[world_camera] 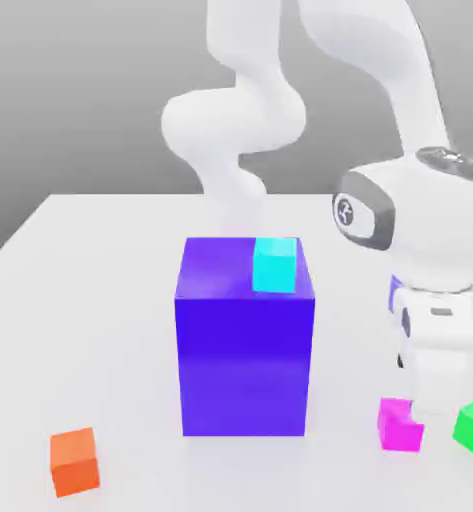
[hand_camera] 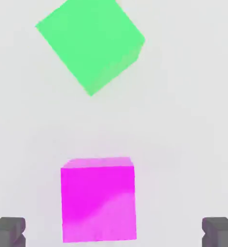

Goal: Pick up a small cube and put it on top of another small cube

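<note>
Sitting square between the parted fingertips of the gripper, the magenta cube has no long axis.

A big blue block stands upright — on a white table.

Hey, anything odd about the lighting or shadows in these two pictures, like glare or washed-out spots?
Exterior view: the white arm looks nearly blown out against the bright table; the backdrop is grey. Hand view: pale, very bright surface; the magenta cube has two tones on one face, with a slanting edge between them, possibly a shadow.
</note>
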You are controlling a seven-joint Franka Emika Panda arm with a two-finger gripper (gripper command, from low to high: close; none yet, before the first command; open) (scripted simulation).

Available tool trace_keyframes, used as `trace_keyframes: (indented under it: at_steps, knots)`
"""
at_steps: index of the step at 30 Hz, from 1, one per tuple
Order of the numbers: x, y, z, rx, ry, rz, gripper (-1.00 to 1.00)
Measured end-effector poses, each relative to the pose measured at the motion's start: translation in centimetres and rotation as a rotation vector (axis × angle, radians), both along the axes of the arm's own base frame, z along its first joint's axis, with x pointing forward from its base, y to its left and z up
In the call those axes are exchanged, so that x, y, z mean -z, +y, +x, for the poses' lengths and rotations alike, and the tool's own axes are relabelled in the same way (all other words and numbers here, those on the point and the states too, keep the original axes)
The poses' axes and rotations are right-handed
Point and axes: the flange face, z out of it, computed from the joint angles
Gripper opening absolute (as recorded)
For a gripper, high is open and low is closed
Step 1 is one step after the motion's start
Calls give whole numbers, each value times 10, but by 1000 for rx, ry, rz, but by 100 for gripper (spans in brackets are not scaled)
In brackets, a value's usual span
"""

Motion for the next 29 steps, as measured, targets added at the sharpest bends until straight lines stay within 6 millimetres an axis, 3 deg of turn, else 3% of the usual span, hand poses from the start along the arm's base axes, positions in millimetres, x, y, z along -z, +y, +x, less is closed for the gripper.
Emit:
trace_keyframes:
  at_steps: [2, 3, 10, 15, 17, 22, 26, 27, 29]
  knots:
    - [23, 0, -1, -3, 1, -1, 0]
    - [32, 0, -2, -3, 2, -1, -100]
    - [32, 0, -2, -4, 3, -2, -100]
    - [-17, 0, -2, -4, 3, -2, -100]
    - [-35, 18, 2, -12, 3, -2, -100]
    - [-71, 96, 6, -44, 4, -1, -100]
    - [-28, 108, 6, -49, 3, -2, -100]
    - [-20, 108, 6, -49, 3, -2, 100]
    - [-20, 108, 6, -49, 3, -2, 100]
